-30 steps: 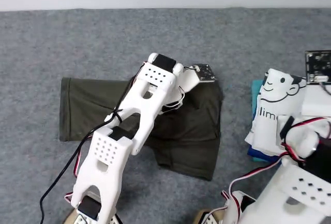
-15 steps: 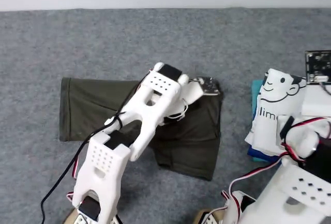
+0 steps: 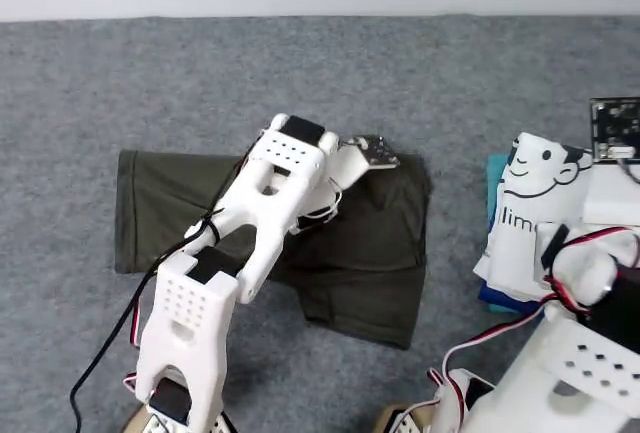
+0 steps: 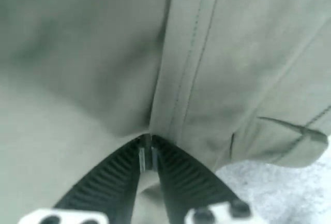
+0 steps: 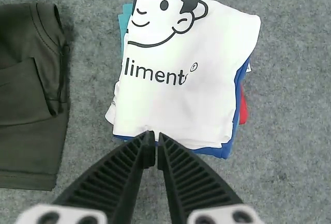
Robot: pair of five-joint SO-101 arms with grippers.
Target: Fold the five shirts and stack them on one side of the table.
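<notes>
Grey felt is seen across the worktop point(image 3: 300, 63), and four folded shirts are counted in the stack point(image 5: 181, 105) lying just ahead of the right claw point(image 5: 155, 149), which is closed on nothing: a white printed shirt point(image 5: 207, 43) is on top, with blue, teal and red edges beneath. One olive shirt point(image 3: 370, 243) is left, spread partly folded directly under the left claw point(image 4: 146, 154), whose jaws are pinched shut on a seamed fold of it. Its folding is judged unfinished, and its transfer to the stack is not yet done.
</notes>
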